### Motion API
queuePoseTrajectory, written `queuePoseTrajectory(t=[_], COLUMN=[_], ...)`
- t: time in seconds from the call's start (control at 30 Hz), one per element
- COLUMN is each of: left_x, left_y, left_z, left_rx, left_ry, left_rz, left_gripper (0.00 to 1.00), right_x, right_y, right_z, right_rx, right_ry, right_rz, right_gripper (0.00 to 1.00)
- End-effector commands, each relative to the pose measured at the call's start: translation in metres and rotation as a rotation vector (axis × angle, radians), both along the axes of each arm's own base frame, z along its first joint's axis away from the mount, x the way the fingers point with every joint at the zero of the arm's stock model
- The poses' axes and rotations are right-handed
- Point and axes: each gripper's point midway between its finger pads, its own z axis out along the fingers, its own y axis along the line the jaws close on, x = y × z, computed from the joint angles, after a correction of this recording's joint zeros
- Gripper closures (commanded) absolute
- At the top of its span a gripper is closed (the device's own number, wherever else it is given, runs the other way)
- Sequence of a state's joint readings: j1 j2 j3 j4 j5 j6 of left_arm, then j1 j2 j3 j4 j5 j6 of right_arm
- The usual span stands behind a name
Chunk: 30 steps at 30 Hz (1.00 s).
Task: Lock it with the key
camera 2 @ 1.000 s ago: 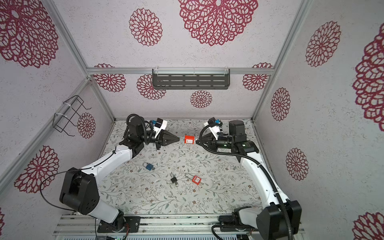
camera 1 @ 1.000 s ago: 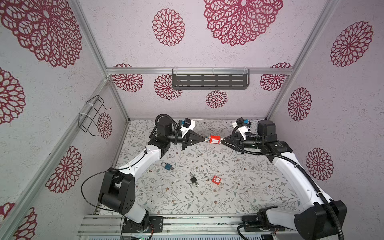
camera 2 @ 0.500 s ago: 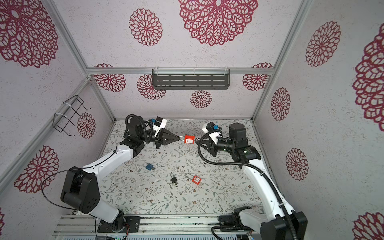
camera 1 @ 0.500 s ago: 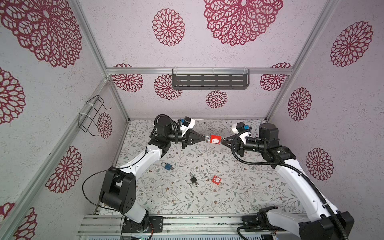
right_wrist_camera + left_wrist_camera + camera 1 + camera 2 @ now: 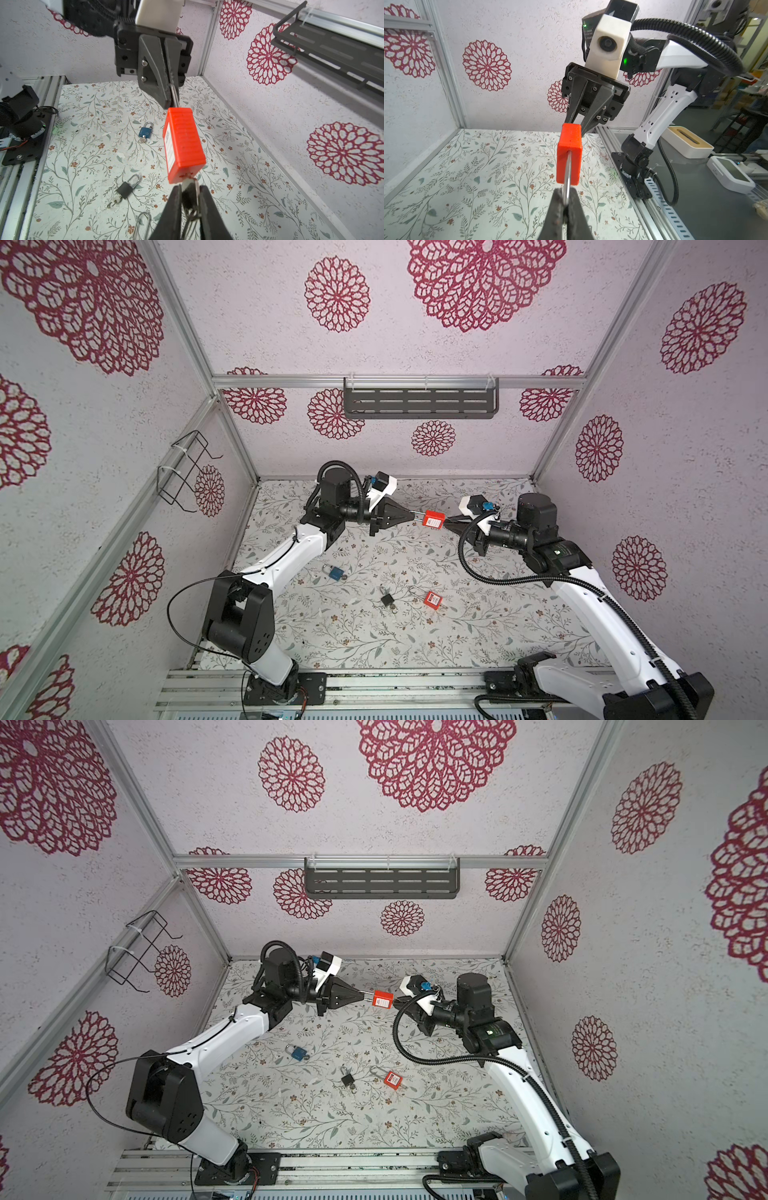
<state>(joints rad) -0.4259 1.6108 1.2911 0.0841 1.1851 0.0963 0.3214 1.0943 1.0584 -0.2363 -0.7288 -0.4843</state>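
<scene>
Two robot arms meet above the middle of a flower-patterned table [image 5: 478,630], holding one red padlock [image 5: 432,518] in the air between them. On the left, the left gripper [image 5: 413,514] has its jaws pressed tight together on the lock's thin metal shackle [image 5: 568,172]. The red body hangs just past its fingertips, well clear of the table. On the right, the right gripper [image 5: 449,526] pinches a small silver key [image 5: 190,187], whose blade sits in the keyhole at the far end of the red body.

Judging by this, the pick-up and the key insertion are done. What seems left is the turn of the key, and perhaps seating the shackle. The shackle is seen edge-on, so whether it is fully pushed home cannot be told, nor how far the key has turned.

Lower on the table, from left to right, lie a blue padlock [image 5: 336,572], a black padlock [image 5: 387,600] and a second red padlock [image 5: 432,599], all apart from both arms.
</scene>
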Motion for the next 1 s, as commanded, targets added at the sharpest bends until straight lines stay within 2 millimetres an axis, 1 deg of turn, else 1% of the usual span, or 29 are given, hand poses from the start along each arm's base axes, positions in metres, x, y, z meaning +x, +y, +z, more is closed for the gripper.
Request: queuePoseTrajectory(t=[0.0,0.23,0.33,0.43,0.57,0.63,0.73,0.83,0.93,0.97], left_x=[-0.010,-0.008,-0.007,-0.007,-0.008,-0.010,-0.012,-0.014,-0.016,-0.018], left_y=[0.005,0.005,0.004,0.004,0.004,0.004,0.005,0.005,0.006,0.006], left_z=[-0.008,-0.005,-0.003,-0.002,-0.002,-0.002,-0.001,-0.001,-0.002,-0.003], left_rx=[0.079,0.057,0.052,0.048,0.047,0.046,0.044,0.043,0.051,0.057], left_ry=[-0.041,-0.037,-0.030,-0.029,-0.023,-0.030,-0.037,-0.047,-0.059,-0.061], left_rz=[0.022,0.034,0.034,0.033,0.030,0.027,0.023,0.013,0.007,0.004], left_gripper=[1.00,1.00,1.00,1.00,1.00,1.00,1.00,1.00,1.00,1.00], right_x=[-0.003,0.000,0.000,0.001,-0.001,-0.002,-0.006,-0.011,-0.010,-0.011], right_y=[0.005,0.001,-0.001,-0.005,-0.013,-0.018,-0.020,-0.018,-0.014,-0.013], right_z=[0.008,0.002,0.000,0.001,0.010,0.009,0.003,0.004,0.002,0.003], right_rx=[-0.002,-0.038,-0.058,-0.074,-0.084,-0.111,-0.167,-0.171,-0.196,-0.206], right_ry=[-0.078,-0.123,-0.160,-0.220,-0.287,-0.285,-0.243,-0.179,-0.117,-0.095], right_rz=[0.030,-0.006,-0.023,-0.060,-0.111,-0.129,-0.110,-0.068,-0.028,-0.013], right_gripper=[0.83,0.82,0.79,0.65,0.47,0.43,0.42,0.43,0.47,0.50])
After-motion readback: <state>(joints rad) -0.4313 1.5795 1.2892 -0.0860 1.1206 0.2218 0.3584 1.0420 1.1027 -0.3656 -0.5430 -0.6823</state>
